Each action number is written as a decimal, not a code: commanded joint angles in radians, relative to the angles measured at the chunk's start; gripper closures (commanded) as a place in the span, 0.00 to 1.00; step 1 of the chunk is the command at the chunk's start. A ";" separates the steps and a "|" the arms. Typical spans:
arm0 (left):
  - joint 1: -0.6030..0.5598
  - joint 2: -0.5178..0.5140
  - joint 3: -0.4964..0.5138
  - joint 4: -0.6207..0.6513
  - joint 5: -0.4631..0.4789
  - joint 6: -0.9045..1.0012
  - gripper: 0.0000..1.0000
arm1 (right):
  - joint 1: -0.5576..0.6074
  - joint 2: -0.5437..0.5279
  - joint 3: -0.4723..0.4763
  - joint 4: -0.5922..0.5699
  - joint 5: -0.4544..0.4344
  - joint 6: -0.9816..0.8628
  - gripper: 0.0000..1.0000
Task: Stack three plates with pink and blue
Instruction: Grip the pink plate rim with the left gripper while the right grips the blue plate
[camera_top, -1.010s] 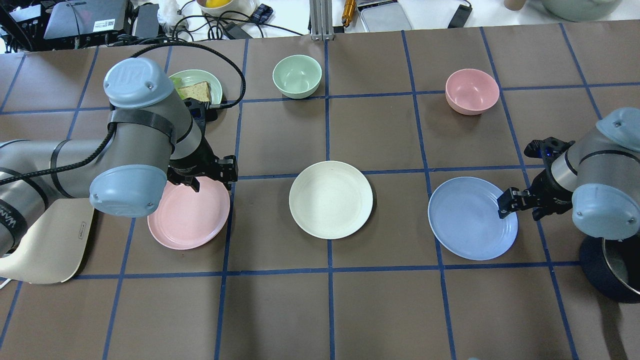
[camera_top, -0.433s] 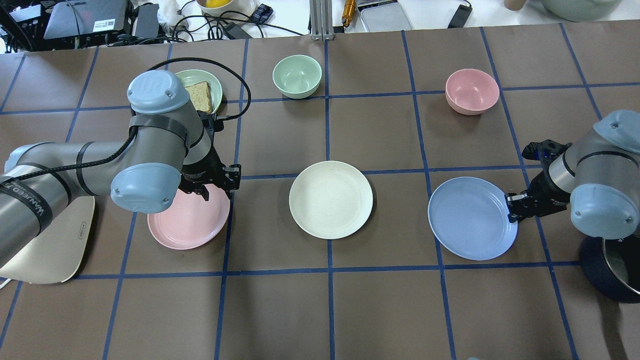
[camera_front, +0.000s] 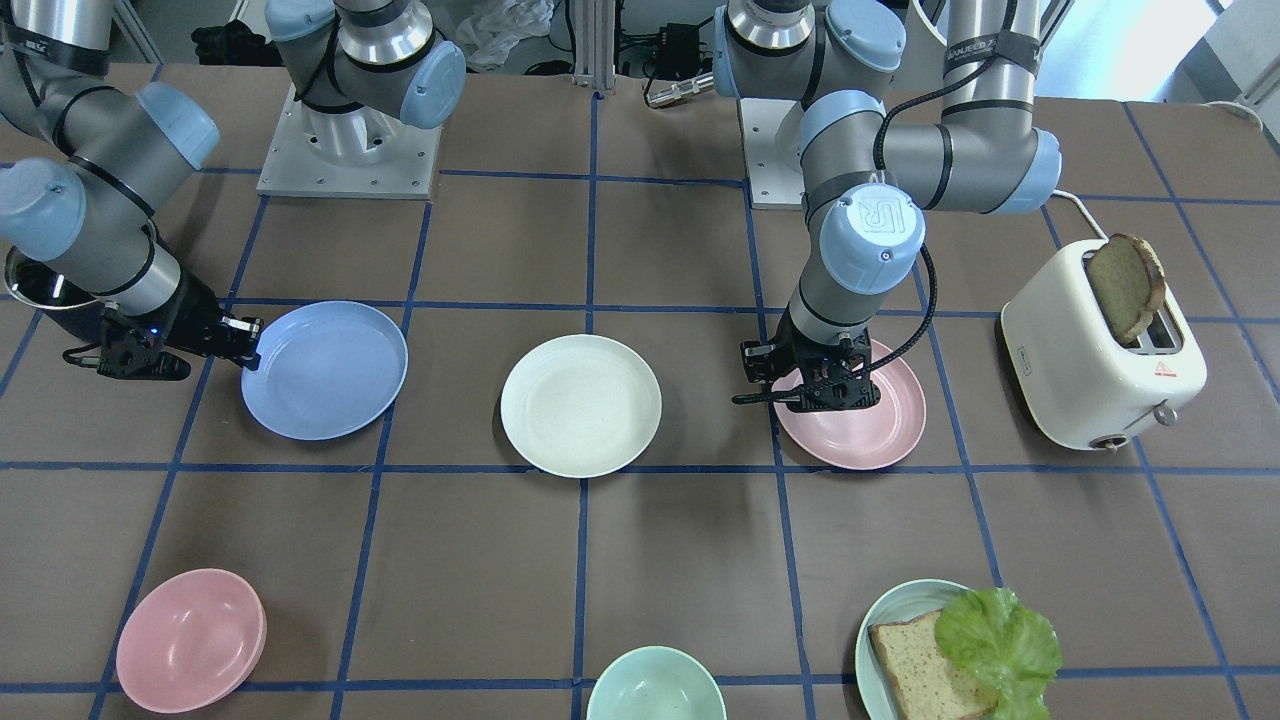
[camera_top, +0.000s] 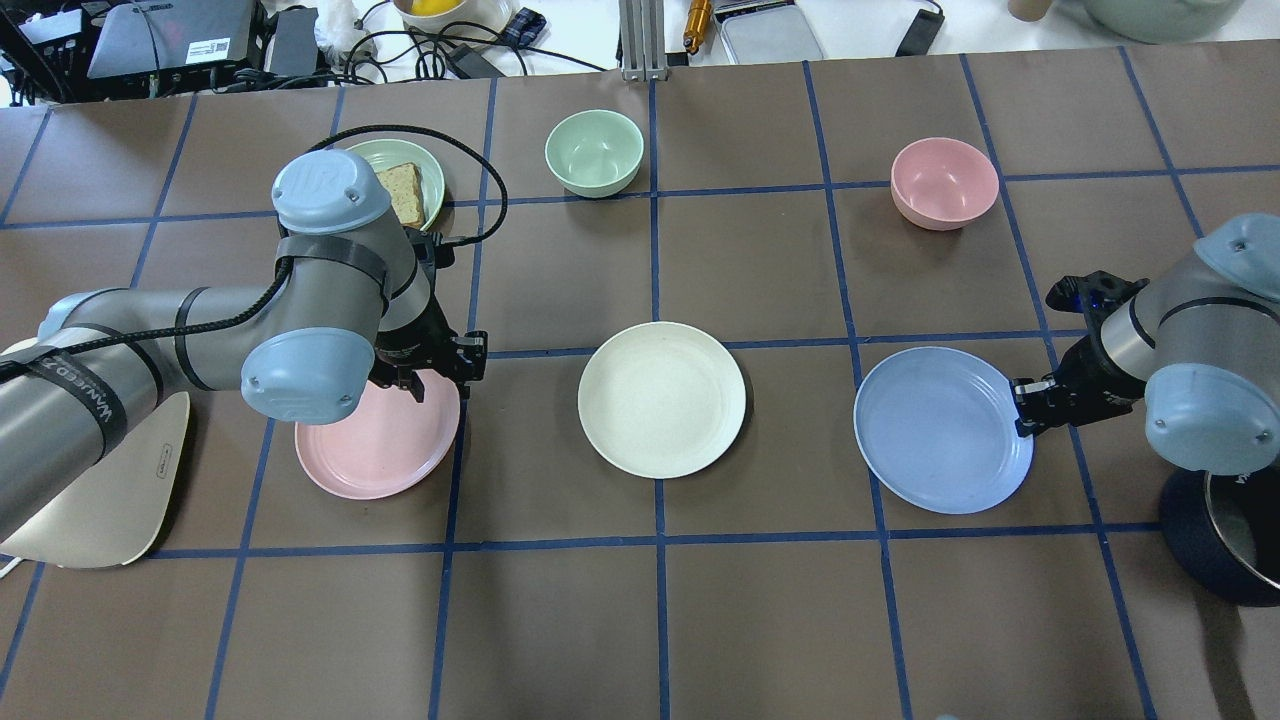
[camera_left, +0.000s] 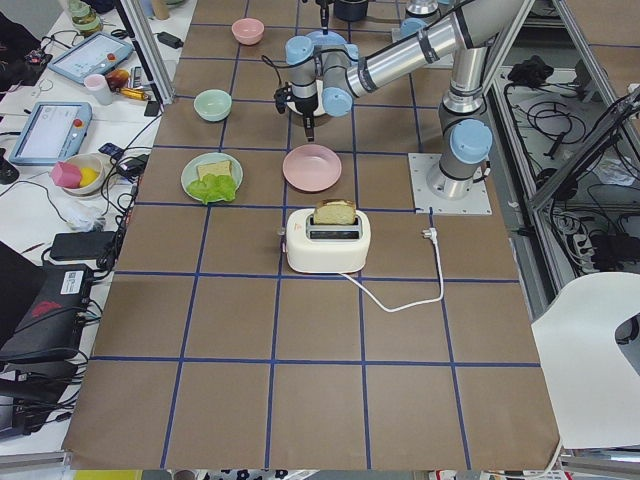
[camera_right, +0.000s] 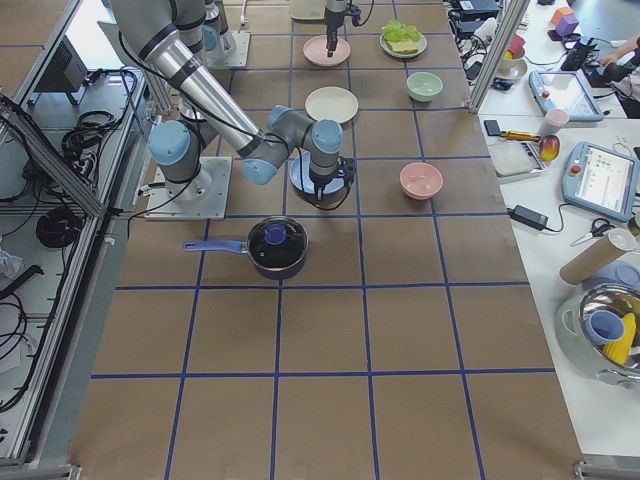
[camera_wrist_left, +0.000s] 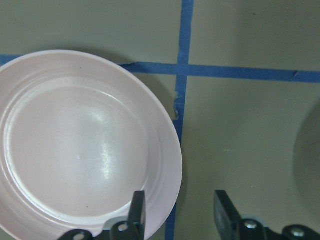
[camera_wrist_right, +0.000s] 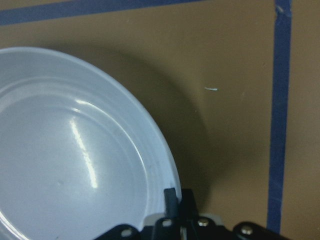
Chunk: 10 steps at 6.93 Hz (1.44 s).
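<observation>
The pale pink plate (camera_top: 370, 450) lies flat at the left. My left gripper (camera_top: 440, 378) hangs over its right rim, open. In the left wrist view one finger (camera_wrist_left: 137, 210) is over the pink plate (camera_wrist_left: 85, 150) and the other is off it. The cream-white plate (camera_top: 662, 398) lies alone in the middle. The light blue plate (camera_top: 935, 430) is at the right. My right gripper (camera_top: 1022, 410) is shut on its right rim, and in the right wrist view (camera_wrist_right: 177, 200) the rim of the blue plate (camera_wrist_right: 65, 150) throws a wide shadow on the table.
A pink bowl (camera_top: 944, 182) and a mint bowl (camera_top: 594, 151) stand at the far side. A teal plate with bread (camera_top: 400, 185) sits behind my left arm. A toaster (camera_front: 1100, 350) stands at the left end. A dark pot (camera_top: 1225, 535) is under my right arm.
My left arm has lowered its gripper over the pink plate's right rim. My right gripper has closed on the blue plate's rim, and that plate has shifted slightly.
</observation>
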 joint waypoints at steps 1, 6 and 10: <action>0.000 -0.043 0.000 0.045 0.000 0.004 0.44 | 0.000 -0.002 -0.031 0.012 0.005 -0.002 1.00; 0.000 -0.094 -0.011 0.094 0.000 0.007 0.57 | 0.002 -0.006 -0.039 0.012 0.005 0.000 1.00; 0.000 -0.110 -0.017 0.095 0.000 0.005 0.71 | 0.002 -0.014 -0.052 0.029 0.005 0.000 1.00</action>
